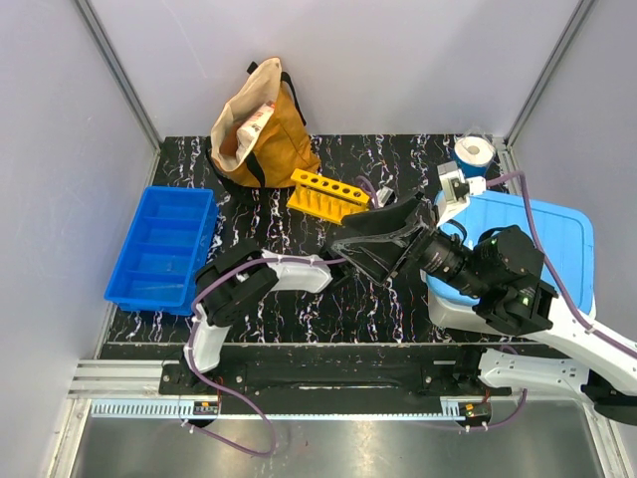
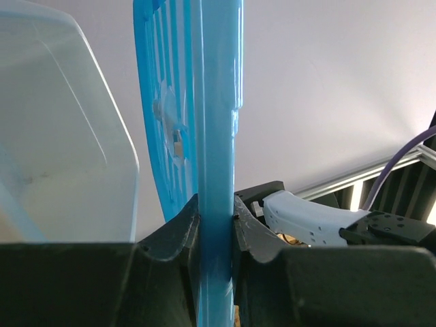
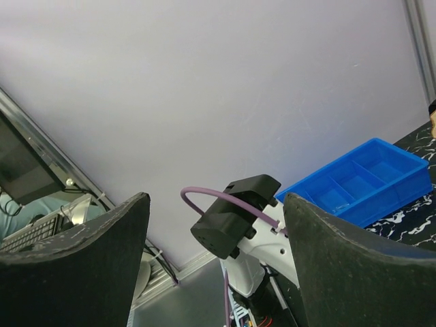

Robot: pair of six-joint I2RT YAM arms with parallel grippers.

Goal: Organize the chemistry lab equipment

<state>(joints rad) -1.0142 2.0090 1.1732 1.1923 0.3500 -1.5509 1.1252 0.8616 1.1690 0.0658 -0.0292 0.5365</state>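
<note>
My left gripper (image 2: 216,204) is shut on the edge of a blue plastic lid (image 2: 204,102), which is held roughly flat between the fingers. A clear container (image 2: 54,136) is beside it. In the top view the lid (image 1: 542,234) lies at the right and the left gripper (image 1: 448,206) meets its left edge, mostly hidden. My right gripper (image 1: 366,249) is raised over the table's middle, pointing left. It is open and empty in its wrist view (image 3: 214,204). A yellow tube rack (image 1: 326,194) lies at the back. Tubes, goggles, glove and yellow loop do not show clearly.
A blue divided tray (image 1: 159,249) sits at the left and also shows in the right wrist view (image 3: 361,180). A tan bag (image 1: 254,129) stands at the back. A white paper roll with blue wrap (image 1: 475,151) is at the back right. Walls close three sides.
</note>
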